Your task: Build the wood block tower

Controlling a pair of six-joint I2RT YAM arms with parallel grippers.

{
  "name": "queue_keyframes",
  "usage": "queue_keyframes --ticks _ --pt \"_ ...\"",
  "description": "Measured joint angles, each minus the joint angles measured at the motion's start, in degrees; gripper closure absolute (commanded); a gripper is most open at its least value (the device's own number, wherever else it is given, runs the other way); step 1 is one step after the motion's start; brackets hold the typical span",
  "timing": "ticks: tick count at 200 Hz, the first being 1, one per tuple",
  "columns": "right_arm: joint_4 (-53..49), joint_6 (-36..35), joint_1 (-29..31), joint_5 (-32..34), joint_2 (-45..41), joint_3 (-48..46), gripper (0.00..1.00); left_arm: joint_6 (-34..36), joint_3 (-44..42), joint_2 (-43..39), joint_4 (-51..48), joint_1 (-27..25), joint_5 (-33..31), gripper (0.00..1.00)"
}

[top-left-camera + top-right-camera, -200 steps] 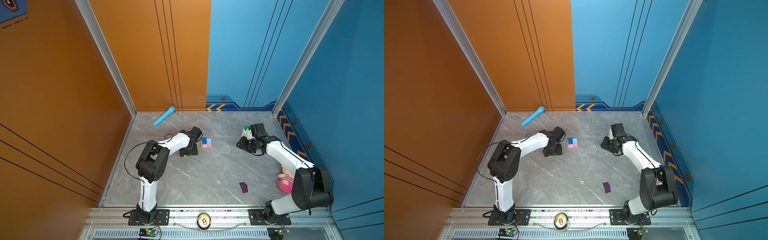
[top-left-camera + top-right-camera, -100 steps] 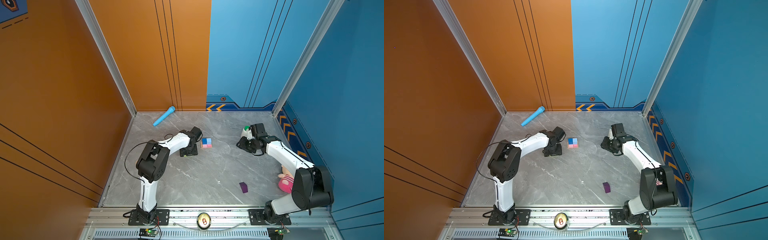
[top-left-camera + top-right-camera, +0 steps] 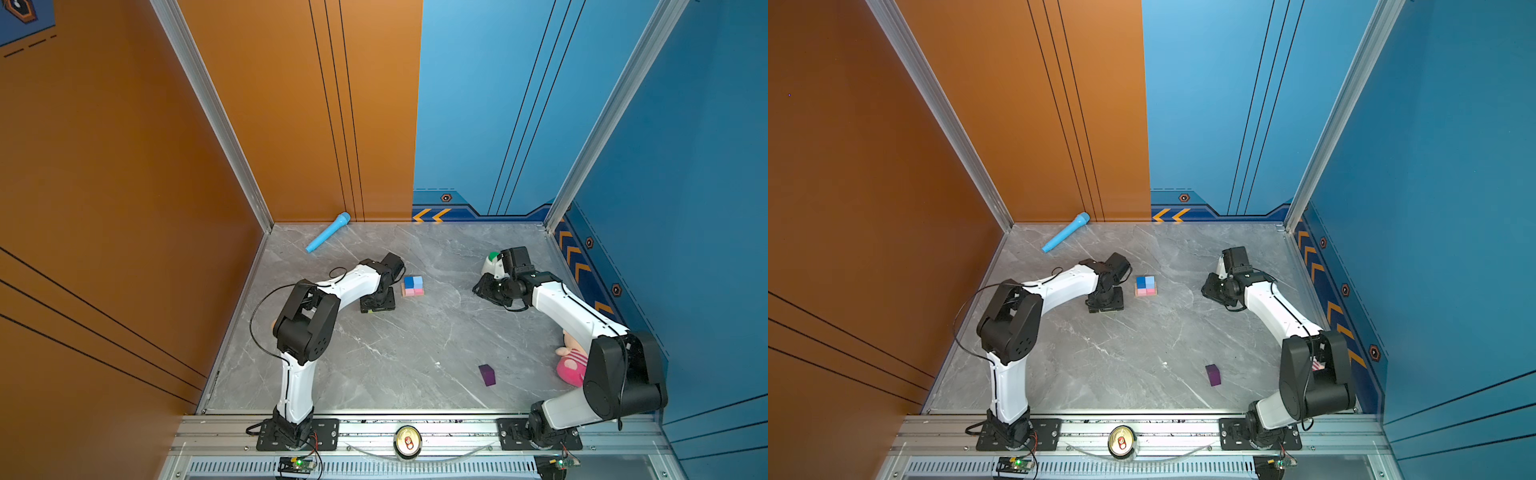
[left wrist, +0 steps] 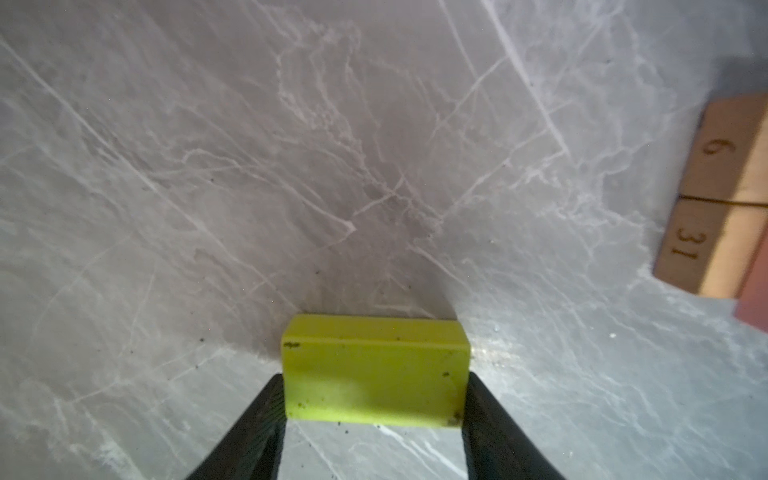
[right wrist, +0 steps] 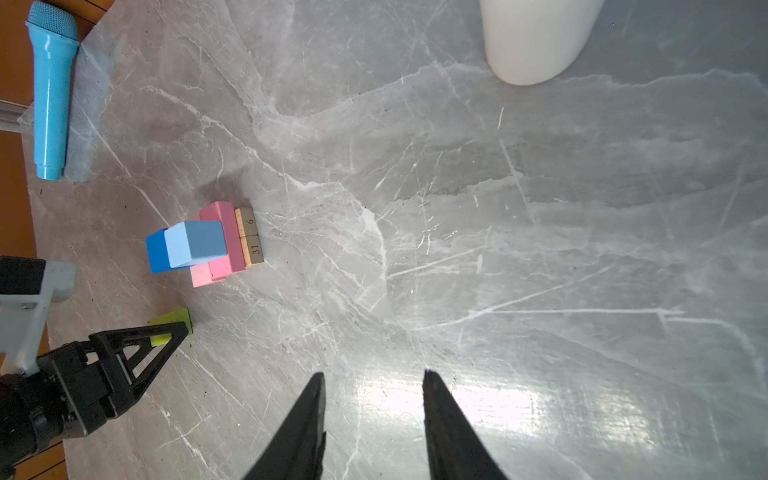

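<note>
The half-built wood block tower holds six pieces. Two tan bars, stamped 6 and 31, lie at the bottom with two pink bars on them. On top, one dark-blue cube sits beside one light-blue cube.

Just beside the tower, the left gripper points down at the grey marble tabletop. Its two black fingers press against the two ends of the single lime-green bar, which rests on the tabletop.

One dark-purple block lies alone, well apart from the tower, toward the near edge. The right gripper, well apart from the tower on the opposite side, is partly open and holds nothing. One white bottle with green cap stands just beside it. One long light-blue toy microphone lies beyond the tower by the back wall.
</note>
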Motion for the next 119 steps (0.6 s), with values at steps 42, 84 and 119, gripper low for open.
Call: queue_keyframes --ticks 42,84,119 --pt "0.0 0.0 0.0 0.0 0.0 0.0 0.59 0.0 4.4 0.0 -3.7 0.0 0.0 0.51" --pt "0.0 0.0 0.0 0.0 0.0 0.0 0.59 0.1 8.7 -0.5 -7.8 0.0 0.0 0.52" --pt "0.0 0.0 0.0 0.0 0.0 0.0 0.59 0.2 13.6 -1.3 -11.3 -0.1 0.0 0.52"
